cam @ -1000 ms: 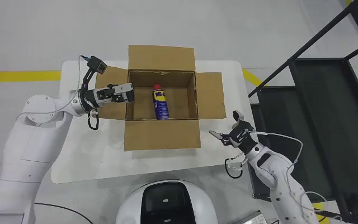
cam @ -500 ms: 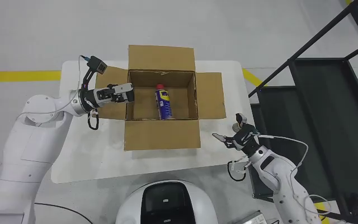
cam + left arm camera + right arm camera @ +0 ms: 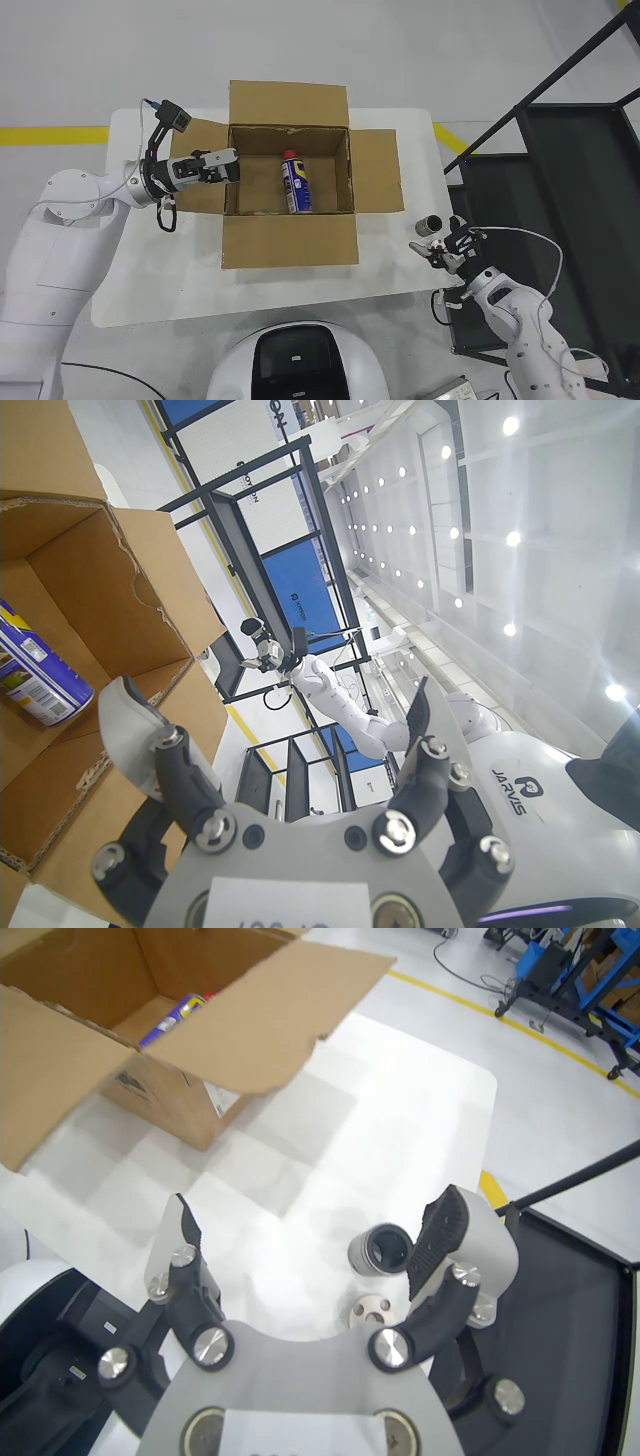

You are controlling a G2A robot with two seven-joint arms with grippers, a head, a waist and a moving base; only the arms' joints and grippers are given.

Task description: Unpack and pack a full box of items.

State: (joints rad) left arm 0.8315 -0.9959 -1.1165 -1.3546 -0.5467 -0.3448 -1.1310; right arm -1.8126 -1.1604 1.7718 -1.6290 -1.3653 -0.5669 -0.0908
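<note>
An open cardboard box point(image 3: 290, 240) stands mid-table with a blue and yellow spray can point(image 3: 296, 183) lying inside; the can point(image 3: 35, 670) also appears in the left wrist view. My left gripper point(image 3: 226, 166) hangs open over the box's left wall, and nothing sits between its fingers point(image 3: 132, 710). My right gripper point(image 3: 312, 1233) is open low over the table's right edge point(image 3: 445, 246). A short metal cylinder point(image 3: 382, 1255) lies on the table just inside one of its fingertips point(image 3: 445, 1228). It is apart from the other. A small round metal flange point(image 3: 367, 1310) lies closer to the palm.
The box's four flaps point(image 3: 376, 170) are folded outward. The white table point(image 3: 160, 280) has free room in front of the box and at its left. A dark metal frame point(image 3: 540, 160) stands just past the table's right edge.
My right gripper has pulled back from the box toward the table's right edge, and the metal cylinder now shows beside it. The spray can shifted slightly right. The left arm is still.
</note>
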